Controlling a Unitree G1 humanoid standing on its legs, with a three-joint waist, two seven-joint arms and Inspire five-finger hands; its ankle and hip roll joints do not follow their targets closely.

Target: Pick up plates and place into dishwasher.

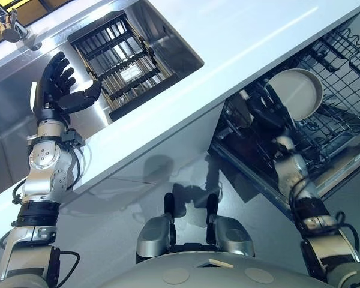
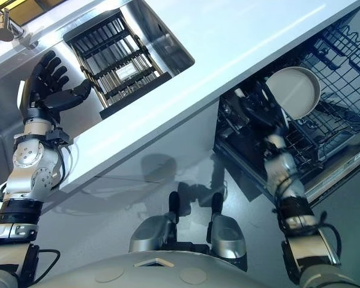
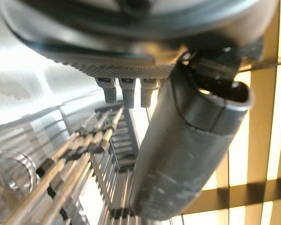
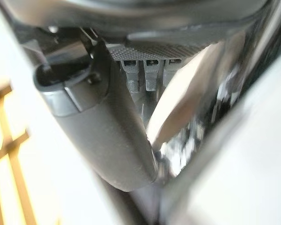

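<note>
the white table [image 1: 228,54] crosses the whole scene. the open dishwasher [image 1: 342,159] sits under its edge on our right and the steel sink [image 1: 168,39] is set into it on our left. a wire basket [image 1: 348,66] is pulled out of the dishwasher, and a dark slotted rack [image 1: 123,66] lies in the sink.

the pale round plate [image 1: 300,93] is in the wire basket, standing nearly on edge. our right hand [image 1: 265,114] is open at its near rim. in the right wrist view the plate's edge [image 4: 192,98] runs between the thumb and the fingers, but we read that hand as no longer pinching the plate. our left hand [image 1: 54,84] is raised over the sink beside the slotted rack. its fingers are spread and it holds nothing.

we judge the step in hand to be drawing the hand away from the seated plate. to do it well we should keep the fingers open and clear of the plate's rim and the basket's prongs. then we ease the hand out until it is free of the wires. a knocked plate could shift or tip over.

we count one plate, one wire basket, one slotted rack, one sink and two hands.
</note>
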